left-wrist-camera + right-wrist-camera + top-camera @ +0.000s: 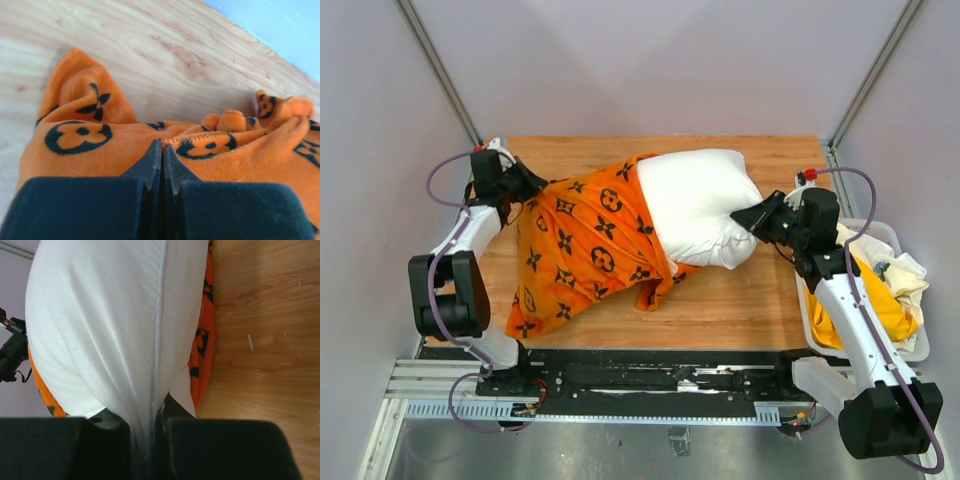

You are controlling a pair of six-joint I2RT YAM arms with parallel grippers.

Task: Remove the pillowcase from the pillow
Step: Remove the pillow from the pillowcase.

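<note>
1. In the left wrist view, the left gripper (157, 150) has its jaws pressed together on a bunched fold of the bright orange soft fabric pillowcase (100, 145) printed with black flower and circle motifs. The pinch point itself lies behind the jaw tips.
2. In the right wrist view, the right gripper (155, 412) has its jaws clamped on the seamed edge of the large plump plain white pillow (100, 330). The fabric stretches in taut folds towards them.
3. On the wooden worktop (740, 300), the pillowcase (585, 245) sprawls to the left. It sheathes only the left end of the pillow (695, 200), and the right end bulges bare.
4. The case looks light, limp and plush, so it is likely to stretch and bunch rather than slide stiffly. A corner or hem looks like the best place to hold it.
5. The pillow looks light and squashy, so a seam or corner should hold better than its puffy face.
6. How far the pillow reaches inside the case is hidden. The left jaws (535, 185) catch only the fabric, not the pillow.
</note>
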